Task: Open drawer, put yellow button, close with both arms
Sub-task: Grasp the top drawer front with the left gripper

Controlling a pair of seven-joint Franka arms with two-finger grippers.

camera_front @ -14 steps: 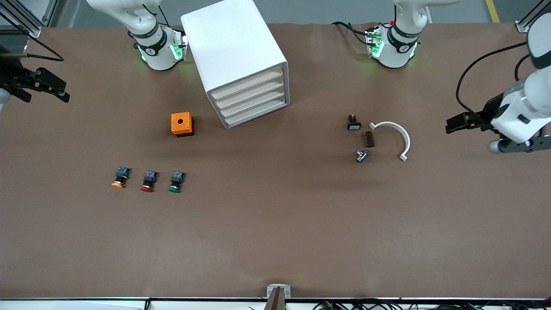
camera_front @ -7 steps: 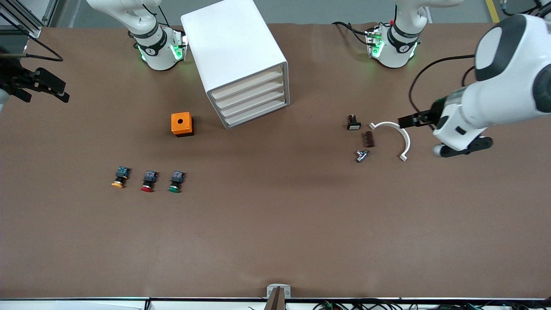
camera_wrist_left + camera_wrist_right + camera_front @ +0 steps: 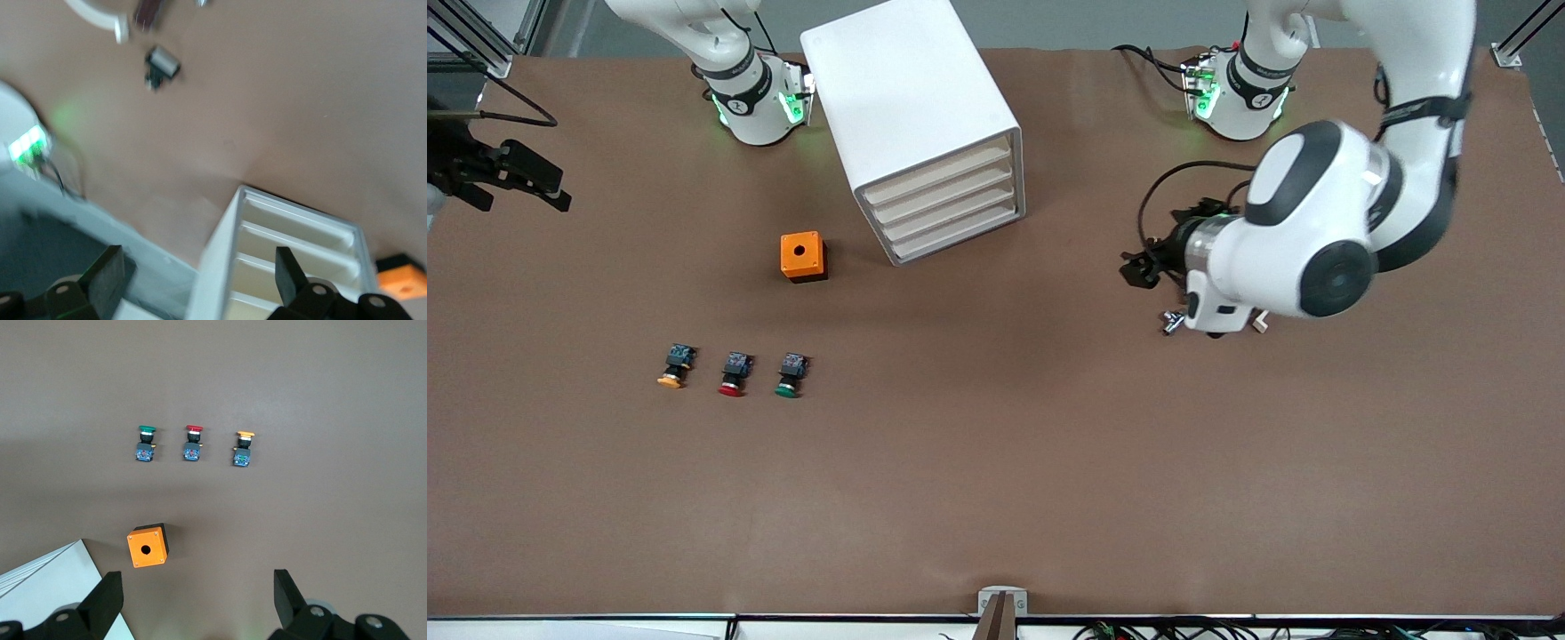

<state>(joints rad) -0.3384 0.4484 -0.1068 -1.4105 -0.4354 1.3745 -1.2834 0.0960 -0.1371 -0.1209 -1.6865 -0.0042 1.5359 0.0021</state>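
Note:
The white cabinet stands between the arm bases, and its four cream drawer fronts are all shut; they also show in the left wrist view. The yellow button lies on the table toward the right arm's end, in a row beside a red one and a green one; the right wrist view shows it too. My left gripper is open and empty above the small parts, pointing toward the cabinet. My right gripper is open and empty, waiting high at the right arm's end.
An orange box with a round hole sits beside the cabinet, nearer to the front camera. A small silver part and the tip of a white arc piece show under the left arm. A small black part lies near them.
The left arm has swung in from the left arm's end of the table toward the cabinet and now covers the small parts. The right arm has not moved.

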